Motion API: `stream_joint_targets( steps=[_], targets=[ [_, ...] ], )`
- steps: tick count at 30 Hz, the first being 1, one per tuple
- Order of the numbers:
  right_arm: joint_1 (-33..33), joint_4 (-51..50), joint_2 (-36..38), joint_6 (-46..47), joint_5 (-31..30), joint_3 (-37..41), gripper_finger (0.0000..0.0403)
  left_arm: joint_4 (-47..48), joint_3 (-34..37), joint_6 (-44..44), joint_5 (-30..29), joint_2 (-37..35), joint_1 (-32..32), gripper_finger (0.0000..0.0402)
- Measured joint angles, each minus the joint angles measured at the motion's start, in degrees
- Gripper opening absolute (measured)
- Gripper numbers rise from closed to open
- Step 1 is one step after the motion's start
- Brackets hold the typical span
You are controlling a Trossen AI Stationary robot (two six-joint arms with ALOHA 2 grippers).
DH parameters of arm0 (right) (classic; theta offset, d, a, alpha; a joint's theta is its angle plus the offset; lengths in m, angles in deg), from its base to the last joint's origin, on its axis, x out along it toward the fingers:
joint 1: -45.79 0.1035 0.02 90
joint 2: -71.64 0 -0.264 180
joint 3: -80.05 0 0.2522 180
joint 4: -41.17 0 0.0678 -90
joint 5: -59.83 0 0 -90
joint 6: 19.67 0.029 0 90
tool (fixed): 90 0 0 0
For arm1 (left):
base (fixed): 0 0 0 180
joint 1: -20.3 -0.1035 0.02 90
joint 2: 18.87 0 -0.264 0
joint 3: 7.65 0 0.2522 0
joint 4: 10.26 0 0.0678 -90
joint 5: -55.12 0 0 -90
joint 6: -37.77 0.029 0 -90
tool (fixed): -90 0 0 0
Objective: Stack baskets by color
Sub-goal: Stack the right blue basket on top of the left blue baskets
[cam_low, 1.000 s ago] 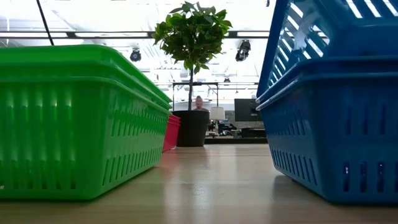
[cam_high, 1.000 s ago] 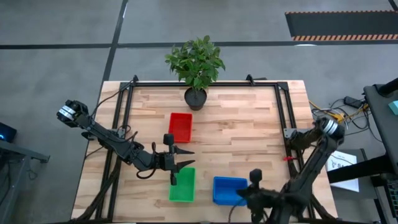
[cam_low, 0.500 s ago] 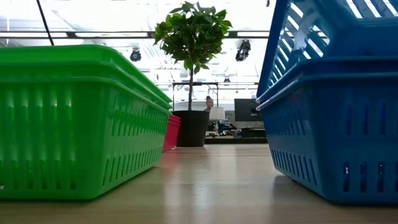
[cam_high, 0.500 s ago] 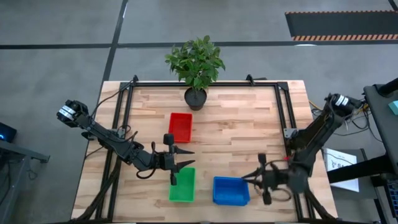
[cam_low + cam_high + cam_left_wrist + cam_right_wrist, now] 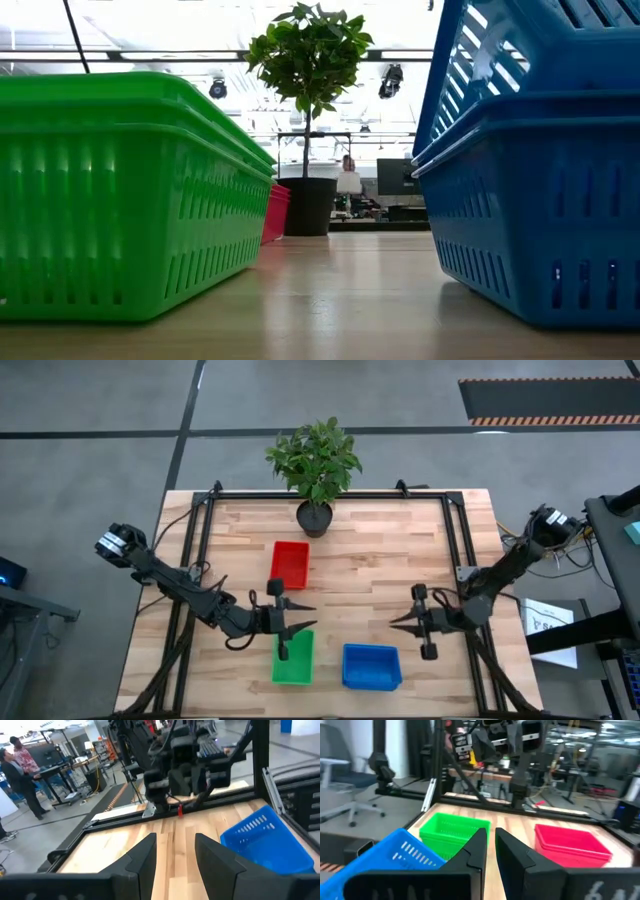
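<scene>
Table (image 5: 400,550): plant pot (image 5: 314,518) sat at the far edge, about mid-width. One basket stack (image 5: 290,563) stood just in front of the pot, toward table centre. Second stack (image 5: 293,657) was at the near edge, straight in front of the first, well apart from it. Third stack (image 5: 371,666) sat at the near edge too, just right of the second, with a gap between. Left gripper (image 5: 298,616) hung over the far end of the second stack, between it and the first. Right gripper (image 5: 397,621) hung just behind the third stack's far right corner. The two grippers faced each other across mid-table, apart.
</scene>
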Motion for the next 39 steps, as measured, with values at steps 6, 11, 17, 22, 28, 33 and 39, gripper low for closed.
stream_joint_targets(
  steps=[6,11,17,22,28,33,39],
  targets=[
    [-8.52,-0.8,3.77,-3.27,9.44,1.78,0.0031,-6.79,-0.6,0.16,0.03,3.69,-0.02,0.0118],
    [-9.1,-3.6,12.14,-6.67,9.66,5.17,0.0031,-7.46,-2.31,-2.32,0.52,5.4,0.39,0.0118],
    [-9.08,-5.69,23.94,-6.12,9.44,10.46,0.0031,-6.89,-6.33,-6.22,3.66,8.42,0.39,0.0118],
    [-9.08,-8.45,30.37,-7.18,9.2,11.71,0.0031,-1.09,-11.85,-11.04,4.76,11.87,0.38,0.0118],
    [-9.08,-10.55,34.18,-10.63,9.2,10.81,0.0031,15.37,-21.86,-18.23,7.22,16.21,0.37,0.0118],
    [-9.08,-12.93,35.31,-13.92,9.17,9.89,0.0031,26.3,-30.81,-20.92,11.54,20.14,0.26,0.0118],
    [-9.37,-13.73,35.45,-19.61,8.22,7.35,0.0031,29.13,-37.45,-21.03,14.87,23.31,0.26,0.0118]
  ],
)
